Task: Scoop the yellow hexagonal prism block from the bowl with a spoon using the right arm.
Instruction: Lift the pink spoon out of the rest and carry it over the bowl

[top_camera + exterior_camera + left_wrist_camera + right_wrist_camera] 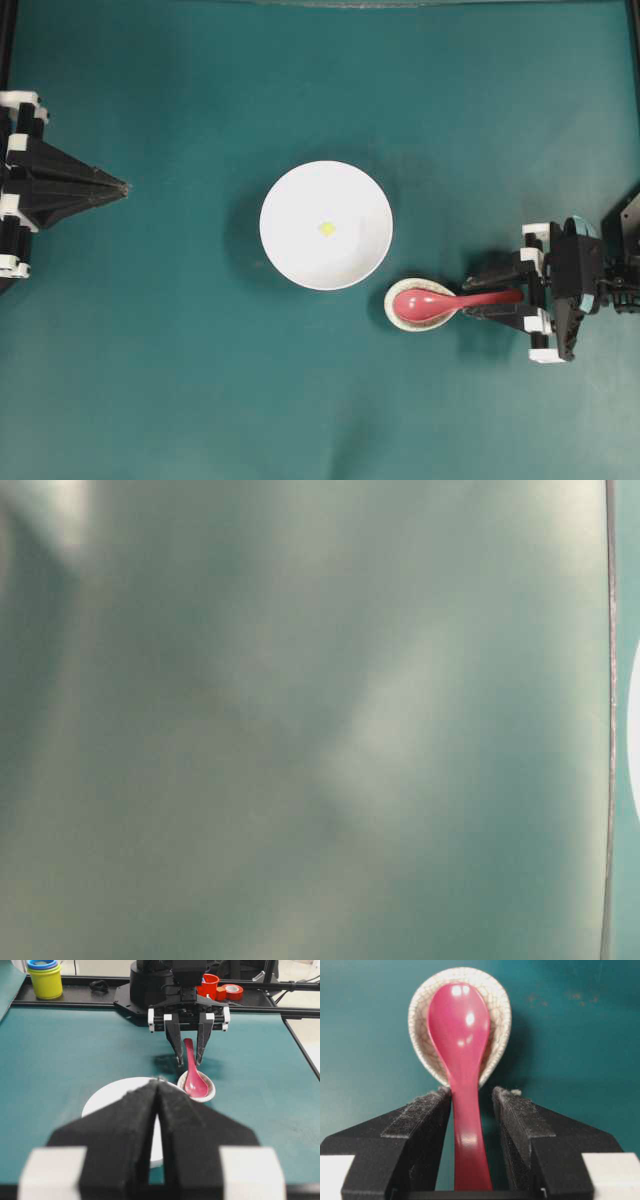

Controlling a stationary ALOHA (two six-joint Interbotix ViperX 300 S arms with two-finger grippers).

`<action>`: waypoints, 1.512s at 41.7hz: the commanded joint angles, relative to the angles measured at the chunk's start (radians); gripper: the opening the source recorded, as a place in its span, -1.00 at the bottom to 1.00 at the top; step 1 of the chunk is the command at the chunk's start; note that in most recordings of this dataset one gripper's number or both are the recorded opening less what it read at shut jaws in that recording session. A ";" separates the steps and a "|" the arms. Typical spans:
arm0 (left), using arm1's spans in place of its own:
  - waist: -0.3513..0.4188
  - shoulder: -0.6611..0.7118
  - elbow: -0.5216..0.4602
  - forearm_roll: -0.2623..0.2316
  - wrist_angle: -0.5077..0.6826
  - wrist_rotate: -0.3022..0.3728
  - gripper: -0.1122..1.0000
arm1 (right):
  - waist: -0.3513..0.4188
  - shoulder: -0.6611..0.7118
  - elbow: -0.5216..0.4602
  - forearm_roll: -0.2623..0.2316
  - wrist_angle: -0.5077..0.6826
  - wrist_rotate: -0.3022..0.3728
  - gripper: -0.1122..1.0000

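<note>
red-pink and glossy, the spoon (462, 1075) lies with its scoop in the small speckled rest (422, 1035), just beside the bowl (290, 255) on the side toward the right arm. its handle runs between the two fingers of the right pincer (472, 1110). the fingers are spread and a thin gap shows on each side of the handle, so nothing is grasped yet. the yellow block (327, 228) sits near the middle of the bowl, well apart from the spoon.

the step now seems to be taking the spoon. to do it well, the pincer should close with the handle centred between the pads, and grip far enough from the scoop that the spoon does not tip. the handle is smooth and may slip or roll, so a firm, square closing is safer.

the left pincer (158, 1125) is clenched, far from the bowl on the opposite side, and holds nothing.

from the left wrist view the block is hidden behind those fingers, and part of the bowl too. the table-level view is only a blur of green. how high the handle lies above the table (150, 380) i cannot tell.
</note>
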 commanded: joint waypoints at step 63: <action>-0.002 0.011 -0.018 0.002 -0.020 0.000 -0.81 | -0.594 -0.430 -0.525 -0.064 1.216 -0.239 -0.40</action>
